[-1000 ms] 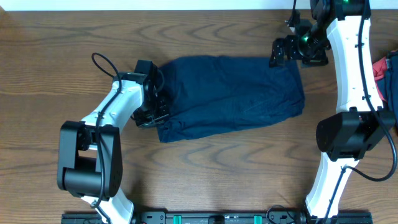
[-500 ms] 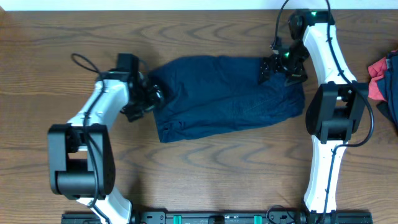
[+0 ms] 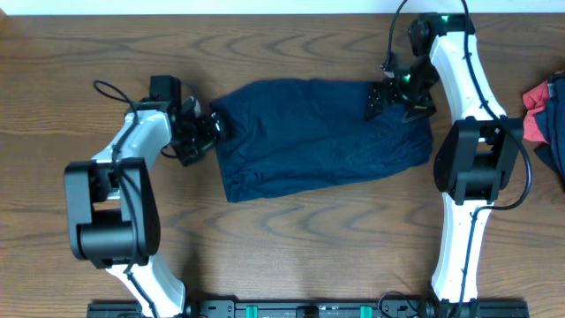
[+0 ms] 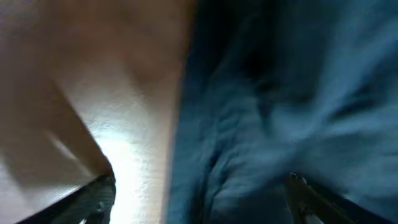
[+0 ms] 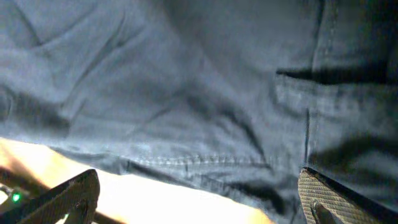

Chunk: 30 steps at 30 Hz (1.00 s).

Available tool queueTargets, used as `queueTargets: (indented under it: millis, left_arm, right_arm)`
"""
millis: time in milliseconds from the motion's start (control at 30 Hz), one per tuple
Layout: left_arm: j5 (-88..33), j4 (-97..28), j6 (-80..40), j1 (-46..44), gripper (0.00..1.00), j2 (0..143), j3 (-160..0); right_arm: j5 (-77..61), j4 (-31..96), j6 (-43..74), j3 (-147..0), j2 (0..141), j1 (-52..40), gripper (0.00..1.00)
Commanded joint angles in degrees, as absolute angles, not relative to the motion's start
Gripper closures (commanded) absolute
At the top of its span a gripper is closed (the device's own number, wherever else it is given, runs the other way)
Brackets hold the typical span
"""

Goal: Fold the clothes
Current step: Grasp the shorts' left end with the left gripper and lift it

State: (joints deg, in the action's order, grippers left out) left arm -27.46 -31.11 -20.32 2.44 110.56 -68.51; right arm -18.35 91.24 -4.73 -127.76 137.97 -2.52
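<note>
Evidently the clothes [image 3: 322,141] are laid flat across the middle of the tabletop [image 3: 291,238], their long axis running from 9 to 3 o'clock, presumably so that both ends can be reached. The left hand [image 3: 205,132] is placed at their 9 o'clock edge and the right hand [image 3: 378,95] at their 1 o'clock corner, a placing judged to suit pinching opposite ends for a fold. From overhead the opening of neither hand can be made out. That is supplied by the wrist views. In the blurred left wrist view the fingertips [image 4: 99,196] are seen spread wide over the line where fabric meets wood, with nothing gripped. In the right wrist view the fingertips [image 5: 323,199] are likewise set wide apart above a stitched seam [image 5: 186,160] and a pocket slit [image 5: 323,74], with nothing held. A red cloth [image 3: 537,99] at 3 o'clock is shown only overhead.
</note>
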Motion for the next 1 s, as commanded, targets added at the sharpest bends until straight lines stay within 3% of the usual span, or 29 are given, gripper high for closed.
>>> queueTargets:
  millis: [0, 433, 600, 667, 700, 733, 833, 867, 967]
  left_arm:
    - [-31.4, -30.9, -19.1, 1.9, 0.11, 116.6, -67.5]
    - [-49.5, -21.8, -17.4, 1.8, 0.14, 125.4, -67.5]
    - [-57.5, -15.2, -18.4, 1.8, 0.38, 125.4, -67.5]
    - [-58.1, -13.8, -20.2, 1.8, 0.66, 125.4, -67.5]
    - [-58.1, -13.5, -20.9, 1.9, 0.86, 125.4, -67.5]
    - [-58.1, -13.3, -21.3, 2.1, 0.94, 125.4, -67.5]
    - [-58.1, -13.3, -22.8, 3.1, 0.94, 125.3, -67.5]
    - [-58.1, -13.3, -23.1, 3.5, 0.94, 125.2, -67.5]
    - [-58.1, -13.4, -23.3, 4.9, 0.94, 124.4, -67.5]
  right_arm:
    - [-19.1, 92.9, -7.0, -132.2, 136.6, -1.8, 0.01]
    - [-20.0, 97.3, -7.4, -143.5, 136.3, -1.2, 0.01]
    - [-20.0, 97.3, -7.3, -143.5, 136.3, -1.2, 0.01]
    - [-19.9, 97.3, -7.0, -143.5, 136.3, -1.2, 0.01]
    - [-19.9, 97.3, -6.9, -143.5, 136.3, -1.1, 0.01]
    - [-19.9, 97.3, -6.9, -143.4, 136.3, -1.1, 0.01]
    - [-19.5, 96.7, -6.9, -142.4, 136.4, -0.9, 0.01]
    - [-19.4, 96.3, -6.9, -141.7, 136.4, -0.8, 0.07]
    - [-19.3, 94.2, -6.7, -138.7, 136.7, -0.4, 0.53]
